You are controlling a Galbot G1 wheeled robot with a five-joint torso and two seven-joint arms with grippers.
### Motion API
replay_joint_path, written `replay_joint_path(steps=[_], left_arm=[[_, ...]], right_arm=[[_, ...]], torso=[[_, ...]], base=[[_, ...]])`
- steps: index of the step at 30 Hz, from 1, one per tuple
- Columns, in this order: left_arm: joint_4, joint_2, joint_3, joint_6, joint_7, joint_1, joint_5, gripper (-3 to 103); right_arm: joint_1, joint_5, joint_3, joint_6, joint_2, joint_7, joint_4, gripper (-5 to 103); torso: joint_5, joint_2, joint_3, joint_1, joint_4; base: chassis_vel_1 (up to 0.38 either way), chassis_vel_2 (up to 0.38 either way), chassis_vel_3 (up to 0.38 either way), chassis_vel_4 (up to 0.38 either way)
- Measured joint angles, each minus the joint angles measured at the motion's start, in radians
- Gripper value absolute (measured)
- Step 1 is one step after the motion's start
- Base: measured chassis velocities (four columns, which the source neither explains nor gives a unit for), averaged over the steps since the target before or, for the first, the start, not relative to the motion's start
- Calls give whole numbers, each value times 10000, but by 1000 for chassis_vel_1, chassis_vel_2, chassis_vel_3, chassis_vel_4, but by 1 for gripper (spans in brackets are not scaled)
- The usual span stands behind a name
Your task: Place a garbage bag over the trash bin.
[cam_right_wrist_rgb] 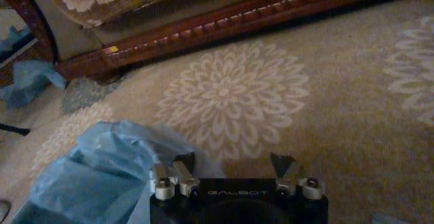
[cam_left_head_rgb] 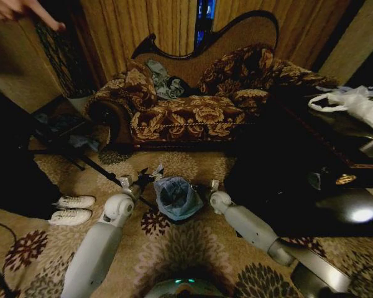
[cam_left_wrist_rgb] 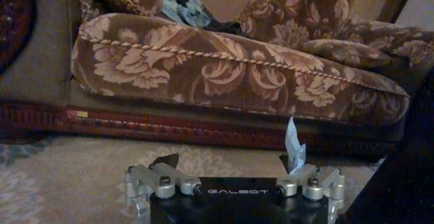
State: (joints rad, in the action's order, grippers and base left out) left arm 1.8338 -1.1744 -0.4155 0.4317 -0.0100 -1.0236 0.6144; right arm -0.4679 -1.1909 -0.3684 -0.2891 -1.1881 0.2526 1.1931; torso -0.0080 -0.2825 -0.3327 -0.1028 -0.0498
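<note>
Garbage bag (cam_left_head_rgb: 176, 197) sits over trash bin (cam_left_head_rgb: 188, 217) on carpet (cam_left_head_rgb: 193, 248), between your hands. Left hand (cam_left_head_rgb: 148, 175) open beside it, right hand (cam_right_wrist_rgb: 232, 164) open, touching nothing.

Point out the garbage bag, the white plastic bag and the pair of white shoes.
garbage bag (cam_left_head_rgb: 176, 197): head view, wrinkled film over the bin's top.
white plastic bag (cam_left_head_rgb: 360, 104): head view, its crumpled body on the dark table.
white shoes (cam_left_head_rgb: 70, 209): head view, between the pair.

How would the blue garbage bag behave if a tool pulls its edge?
The garbage bag looks thin and wrinkled, so it would probably stretch, crumple and slide rather than hold its shape. Draped loosely over the trash bin, it might lift off easily; it seems very light.
</note>
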Motion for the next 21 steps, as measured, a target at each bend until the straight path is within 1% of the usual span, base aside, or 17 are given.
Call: replay_joint_path(steps=[1,4,6,8,13,17,20,21], left_arm=[[0,0,0,0,0,0,0,100],[-43,-40,8,-139,7,10,-11,100],[-58,-53,28,-200,7,21,-11,100],[-69,-81,59,-281,-4,30,-16,100],[-69,-90,81,-322,-29,24,-25,100],[-69,-54,78,-342,-58,52,-2,100],[16,2,-14,-279,-29,-41,257,100],[16,2,-14,-279,-29,-41,257,100]], right_arm=[[0,0,0,0,0,0,0,76],[217,-5,157,101,-143,283,-179,91],[257,7,194,182,-194,374,-242,91],[316,168,230,412,-266,523,-401,99],[293,353,238,527,-170,503,-376,100],[217,302,310,537,56,718,142,100],[60,283,395,532,439,970,918,100],[60,283,395,532,439,970,918,100]], torso=[[0,0,0,0,0],[-5,0,2,0,-4],[-3,0,2,1,-6],[-3,0,2,1,-7],[-5,-1,3,1,-8],[-4,-1,3,2,-9],[-6,-2,4,2,-9],[-6,-2,4,2,-9]], base=[[0,0,0,0],[0,0,0,0],[0,0,0,0],[0,0,0,0],[0,0,0,0],[0,0,0,0],[0,0,0,0],[0,0,0,0]])
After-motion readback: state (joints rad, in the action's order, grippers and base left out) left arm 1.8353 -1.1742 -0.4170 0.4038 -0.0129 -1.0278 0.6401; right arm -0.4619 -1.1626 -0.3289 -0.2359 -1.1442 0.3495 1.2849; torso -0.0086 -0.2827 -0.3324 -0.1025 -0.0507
